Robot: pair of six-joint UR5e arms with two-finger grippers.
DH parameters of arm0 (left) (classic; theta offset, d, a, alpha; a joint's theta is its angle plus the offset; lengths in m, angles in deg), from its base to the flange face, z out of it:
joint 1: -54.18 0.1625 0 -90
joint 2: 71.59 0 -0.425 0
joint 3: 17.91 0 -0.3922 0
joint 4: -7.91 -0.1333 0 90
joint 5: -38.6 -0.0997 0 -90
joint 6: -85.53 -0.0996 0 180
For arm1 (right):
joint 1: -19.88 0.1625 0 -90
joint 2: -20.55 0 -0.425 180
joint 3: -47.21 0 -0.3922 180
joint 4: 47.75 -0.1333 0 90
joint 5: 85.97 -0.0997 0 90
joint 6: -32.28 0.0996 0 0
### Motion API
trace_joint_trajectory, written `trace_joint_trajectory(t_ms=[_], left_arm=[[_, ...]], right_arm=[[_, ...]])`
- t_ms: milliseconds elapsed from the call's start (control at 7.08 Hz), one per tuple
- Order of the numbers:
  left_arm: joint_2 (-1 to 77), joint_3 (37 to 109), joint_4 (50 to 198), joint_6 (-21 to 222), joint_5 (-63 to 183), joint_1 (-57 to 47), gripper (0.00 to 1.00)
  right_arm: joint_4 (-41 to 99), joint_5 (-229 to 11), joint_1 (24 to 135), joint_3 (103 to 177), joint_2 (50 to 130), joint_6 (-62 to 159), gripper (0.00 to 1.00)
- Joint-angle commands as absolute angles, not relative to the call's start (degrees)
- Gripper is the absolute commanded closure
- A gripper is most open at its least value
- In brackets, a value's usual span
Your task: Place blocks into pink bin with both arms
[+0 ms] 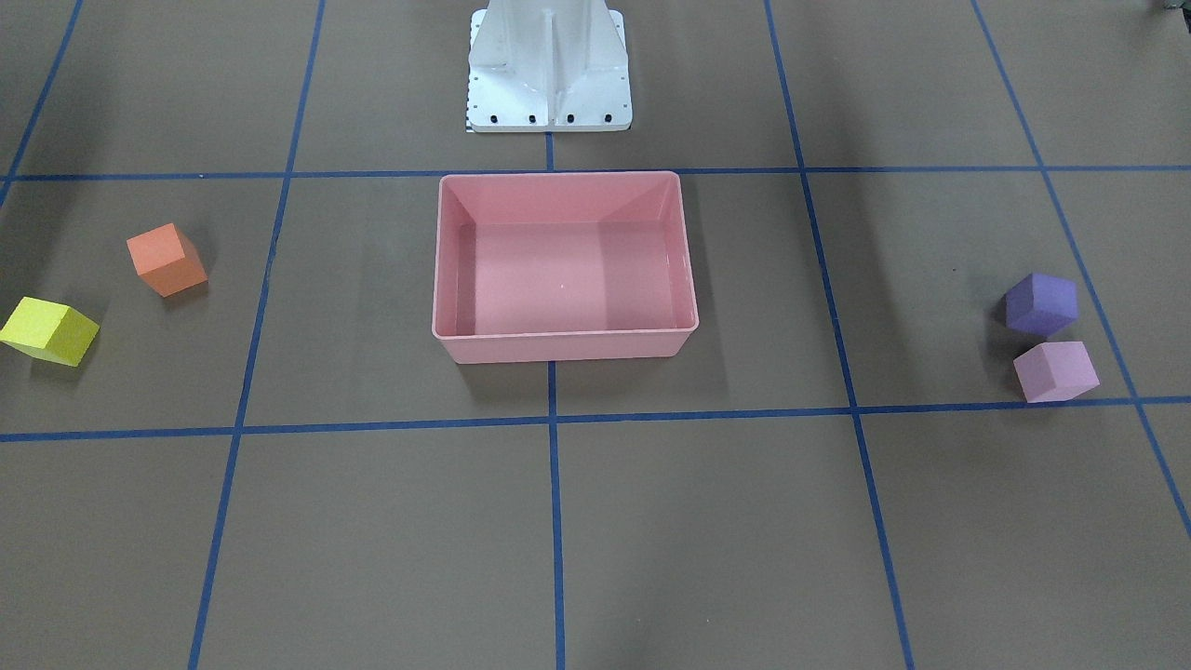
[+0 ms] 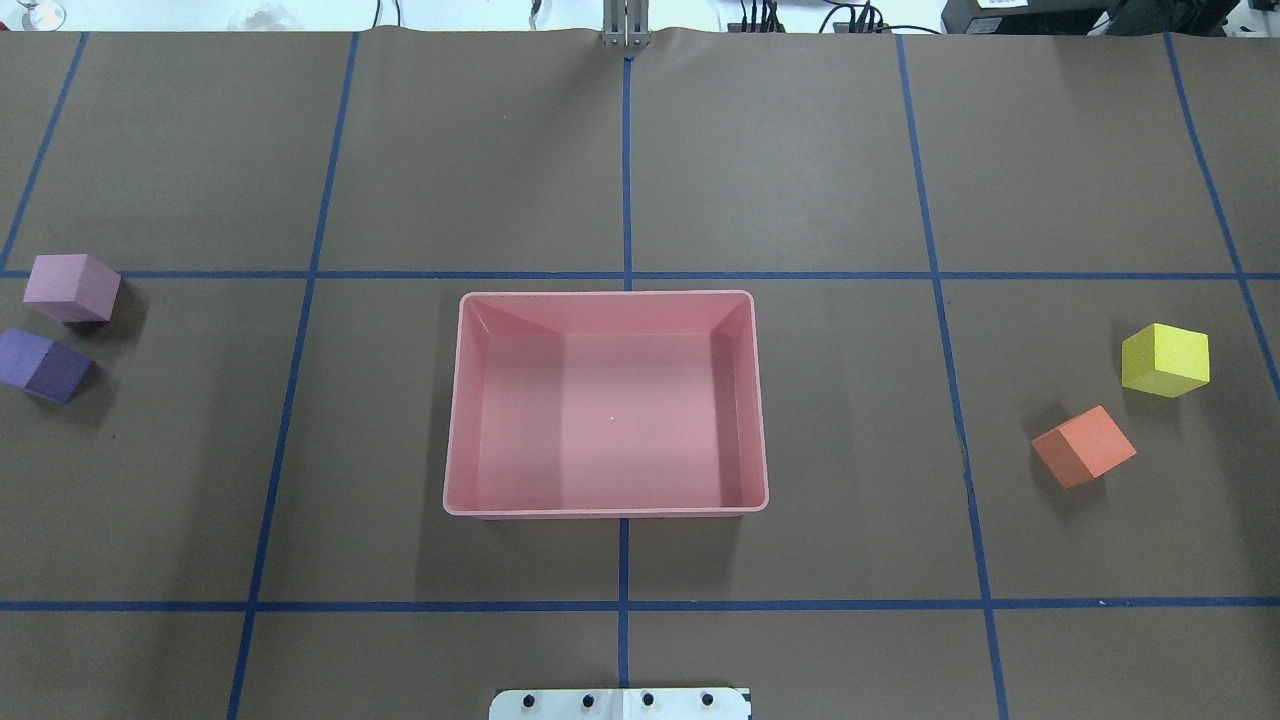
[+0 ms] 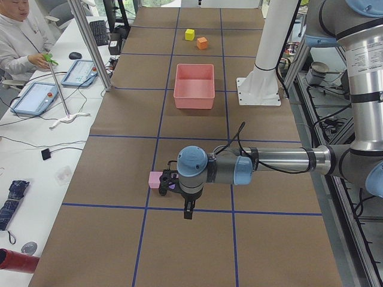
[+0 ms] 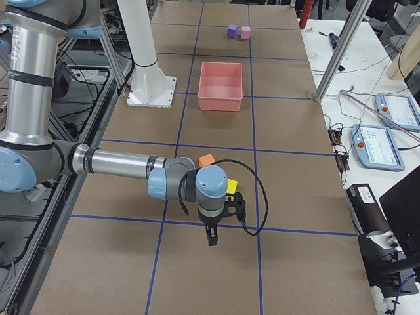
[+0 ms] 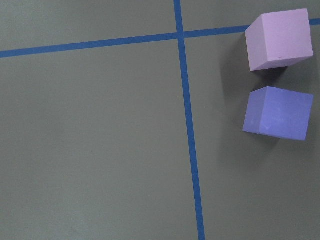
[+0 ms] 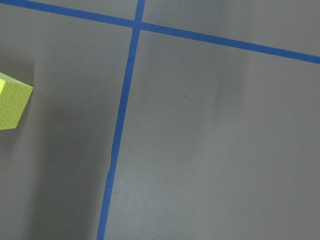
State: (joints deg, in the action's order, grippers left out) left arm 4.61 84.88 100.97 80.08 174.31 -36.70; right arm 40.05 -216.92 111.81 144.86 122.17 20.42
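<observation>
The pink bin (image 2: pixel 605 297) sits empty at the table's middle. On the robot's left lie the light pink block (image 2: pixel 73 287) and the purple block (image 2: pixel 42 365), close together; both show in the left wrist view, pink (image 5: pixel 278 39) above purple (image 5: pixel 278 113). The orange block (image 2: pixel 1083 446) and the yellow block (image 2: pixel 1165 359) lie on the robot's right. The left gripper (image 3: pixel 187 212) hangs above the table beside the pink block (image 3: pixel 155 179). The right gripper (image 4: pixel 211 237) hovers next to the yellow block (image 4: pixel 231 186). I cannot tell whether either gripper is open or shut.
The white robot base (image 1: pixel 549 70) stands behind the bin. Blue tape lines (image 2: pixel 625 605) grid the brown table. A person (image 3: pixel 18 36) sits at a side bench with tablets (image 3: pixel 35 97). Metal posts (image 4: pixel 341 46) stand at the table's edge.
</observation>
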Motion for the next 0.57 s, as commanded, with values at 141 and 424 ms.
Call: trace_joint_trajectory(t_ms=[141, 424], left_arm=[[4.43, 86.67, 100.81, 80.08, 174.31, -35.73, 0.0], [4.52, 87.03, 100.89, 80.08, 174.22, -35.73, 0.0]], right_arm=[[40.05, -216.92, 111.81, 144.94, 122.16, 20.51, 0.0], [39.96, -217.01, 111.81, 145.12, 121.8, 20.59, 0.0]])
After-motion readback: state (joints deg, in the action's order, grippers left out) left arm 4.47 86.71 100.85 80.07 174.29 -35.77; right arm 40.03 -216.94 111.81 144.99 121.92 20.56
